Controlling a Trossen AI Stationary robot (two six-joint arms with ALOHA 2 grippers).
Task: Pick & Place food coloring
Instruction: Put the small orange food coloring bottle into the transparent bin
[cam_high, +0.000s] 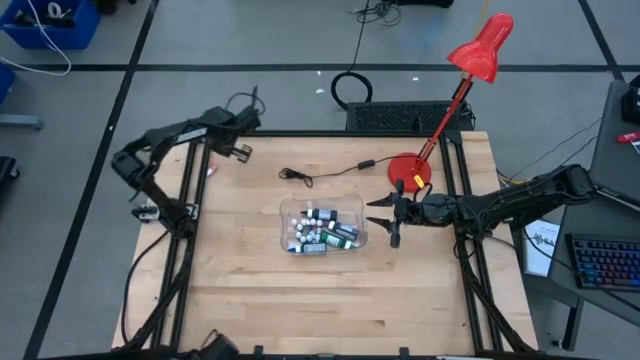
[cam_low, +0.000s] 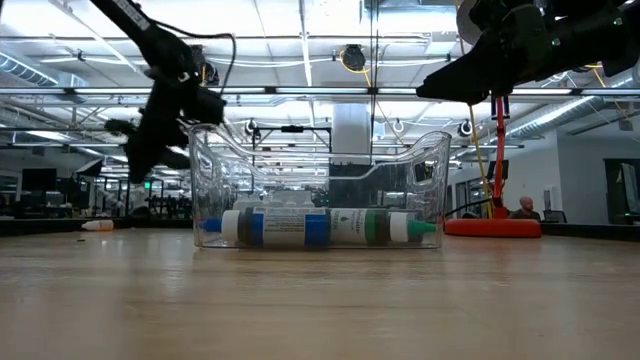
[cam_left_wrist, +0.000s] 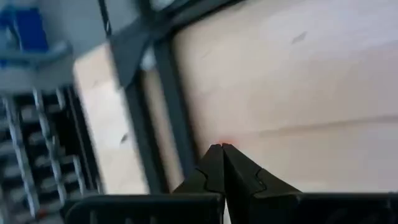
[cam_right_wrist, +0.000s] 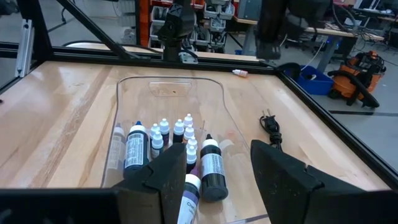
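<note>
From above, the clear plastic tub (cam_high: 322, 228) sits mid-table on the pale wooden table (cam_high: 250, 290), holding the small white-capped food coloring bottles (cam_high: 322, 233). The right gripper (cam_high: 384, 218) hovers just beside the tub's right wall, fingers spread, empty. The left gripper (cam_high: 243, 150) waits at the far left corner, well apart from the tub, beyond the black power cord (cam_high: 325, 174).

At table height, the bottles (cam_low: 320, 227) lie in the tub (cam_low: 420, 170), the right gripper (cam_low: 450, 85) above its edge.

The left wrist view shows the left gripper (cam_left_wrist: 222, 148) pinched shut on nothing.

In the right wrist view, the right gripper (cam_right_wrist: 217, 165) stands moderately wide, the bottles (cam_right_wrist: 171, 146) just ahead of it.
</note>
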